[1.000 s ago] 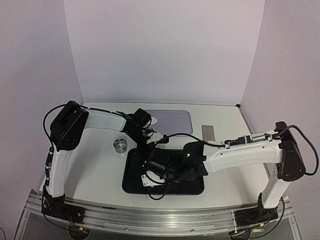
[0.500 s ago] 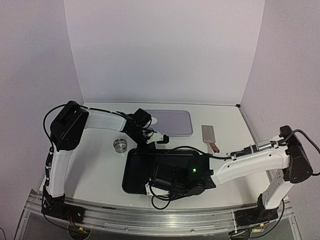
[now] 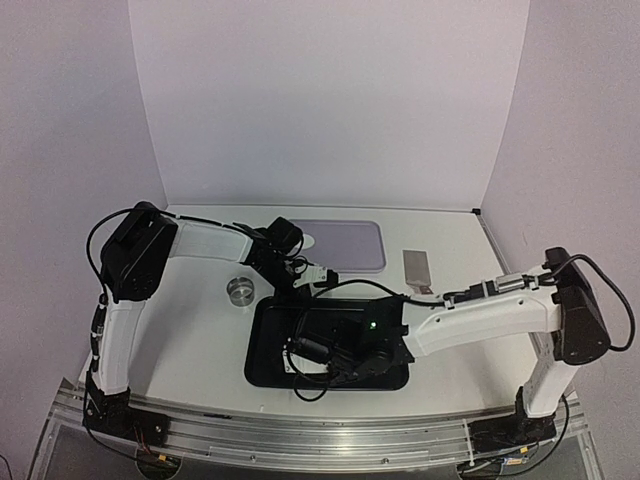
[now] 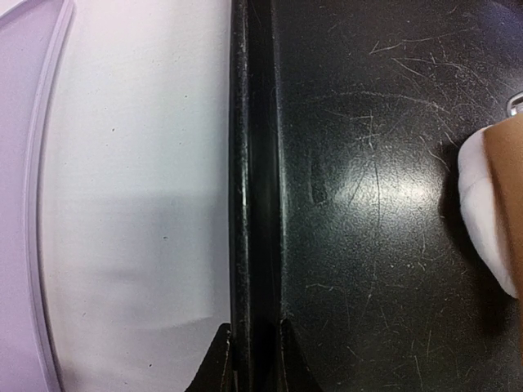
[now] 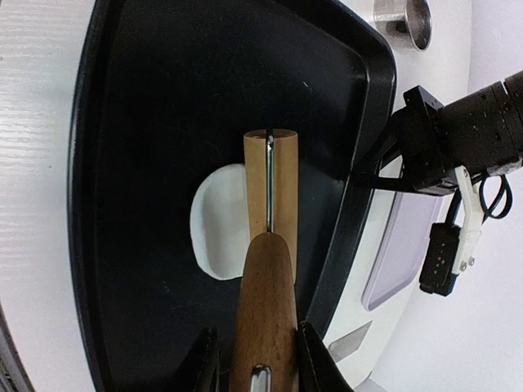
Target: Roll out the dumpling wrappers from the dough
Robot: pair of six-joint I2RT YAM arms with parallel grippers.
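One flattened white patch of dough [image 5: 214, 233] lies on the floor of a black tray [image 5: 163, 122], near the middle of the tabletop [image 3: 200, 340]. Its outline is rounded but uneven. A wooden roller [image 5: 257, 204] rests across the patch, covering one side of it.

The right gripper [image 5: 260, 351] pinches the roller's darker wooden handle between its two fingers, reaching over the tray from the right.

The left gripper [image 4: 253, 343] is pressed nearly together on the tray's far rim, one finger on each side of the raised edge.

Just beyond the black tray, a pale lilac tray [image 3: 345, 245] sits at the far side of the tabletop. A small round metal cup [image 3: 240, 290] stands left of the black tray's far corner. A flat metal scraper [image 3: 417, 268] lies to the right of the lilac tray.
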